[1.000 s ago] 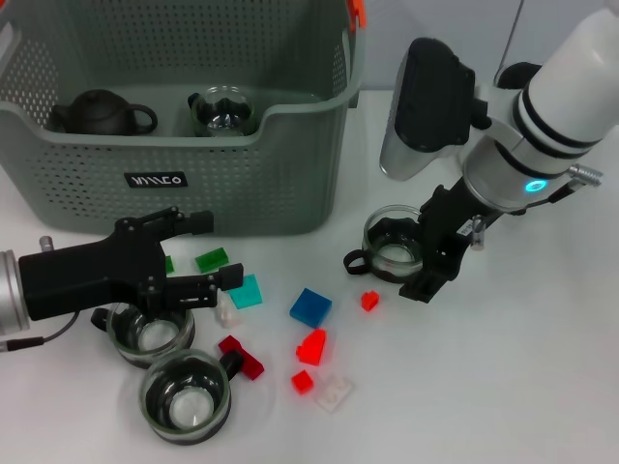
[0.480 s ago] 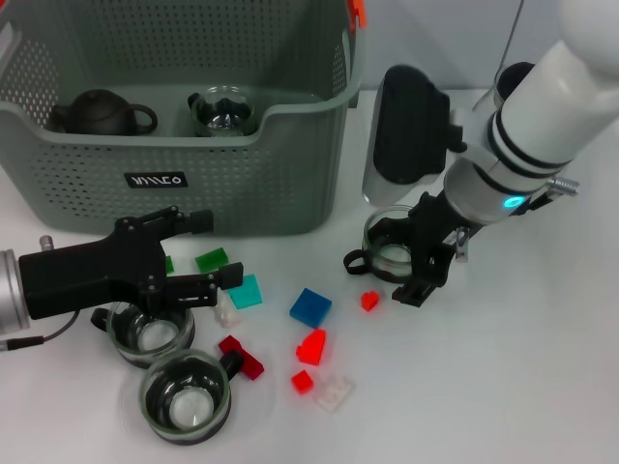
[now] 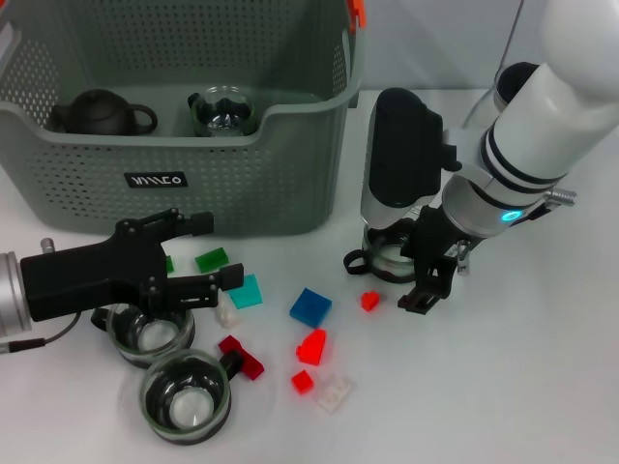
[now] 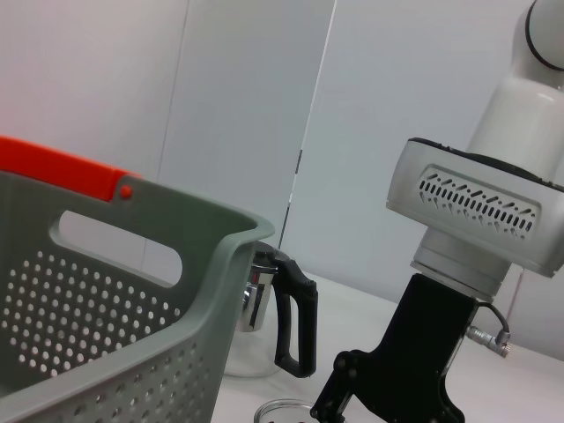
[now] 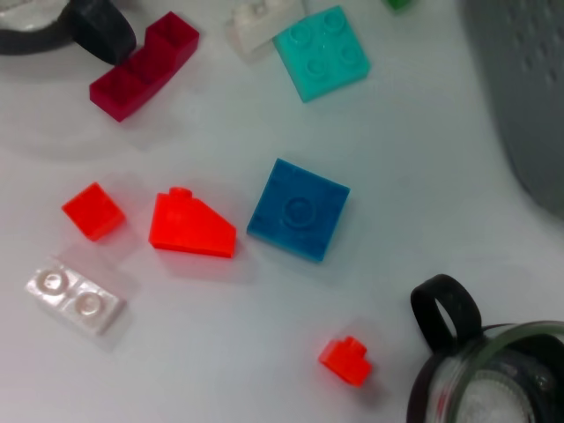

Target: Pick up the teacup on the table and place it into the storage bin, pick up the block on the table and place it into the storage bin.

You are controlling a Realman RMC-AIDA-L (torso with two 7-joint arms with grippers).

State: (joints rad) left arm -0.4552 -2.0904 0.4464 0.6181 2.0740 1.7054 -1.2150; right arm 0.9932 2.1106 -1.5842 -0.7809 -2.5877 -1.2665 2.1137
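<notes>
— What are you reaching over?

— My right end effector hangs right at a glass teacup with a black band and looped handle, standing on the smooth white desk. One black finger is on the cup's far side from the storage bin; the fingers are spread.

— And the bin?

— Grey-green perforated plastic, orange rim clip, just beside the cup. A dark teapot and a glass cup sit inside.

— The blocks?

— Studded plastic, scattered near the end effector: a small red block closest, then a blue square block, a red wedge, a teal plate, a clear one.

— Your other arm?

— My left end effector, fingers spread, hovers over two more glass cups.
</notes>
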